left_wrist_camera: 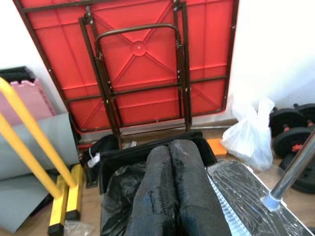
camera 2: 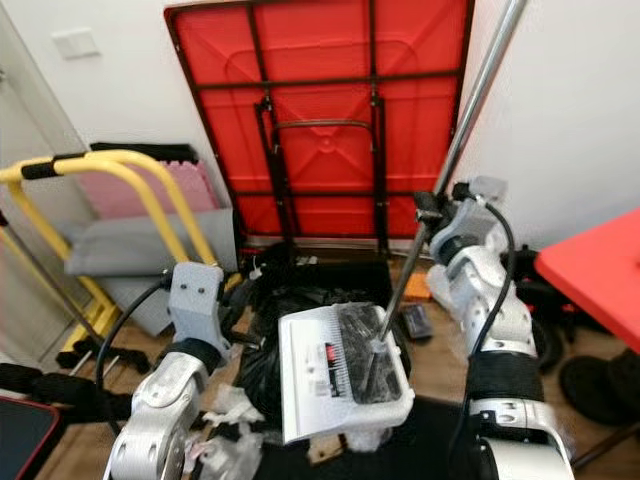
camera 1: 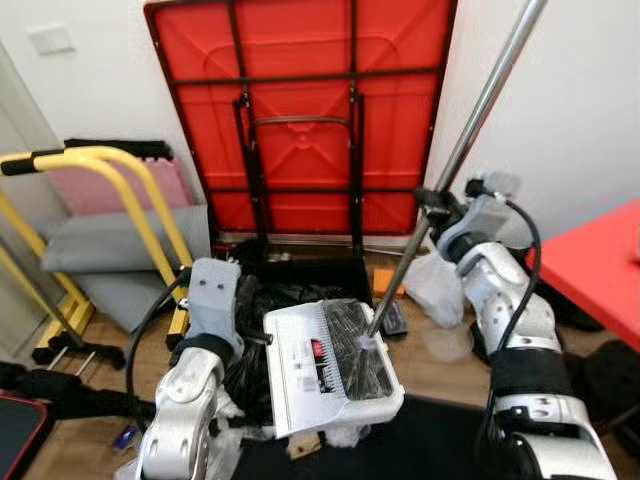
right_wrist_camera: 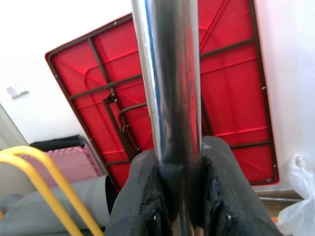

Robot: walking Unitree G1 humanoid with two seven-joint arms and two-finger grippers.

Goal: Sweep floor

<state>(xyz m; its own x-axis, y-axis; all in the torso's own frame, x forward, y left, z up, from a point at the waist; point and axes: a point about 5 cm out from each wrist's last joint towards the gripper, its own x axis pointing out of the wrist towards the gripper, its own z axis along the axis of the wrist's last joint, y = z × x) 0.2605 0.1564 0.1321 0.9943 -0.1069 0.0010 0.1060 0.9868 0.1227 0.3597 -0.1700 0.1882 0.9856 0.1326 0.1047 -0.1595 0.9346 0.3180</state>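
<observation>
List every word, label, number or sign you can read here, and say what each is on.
No text is readable.
White dustpan: a sticker with a red patch and dark marks, too small and blurred to read.
Folded red table: no print visible.

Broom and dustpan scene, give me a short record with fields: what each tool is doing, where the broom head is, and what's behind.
right tool: shut on the broom pole, gripping the metal shaft on both sides
left tool: fingers pressed together, pointing over the black bag; holds nothing
broom head: bristles resting in the white dustpan
dustpan: tilted, in front of the robot between its arms
backdrop: folded red table leaning against the wall
left side: yellow frame with grey cushions
</observation>
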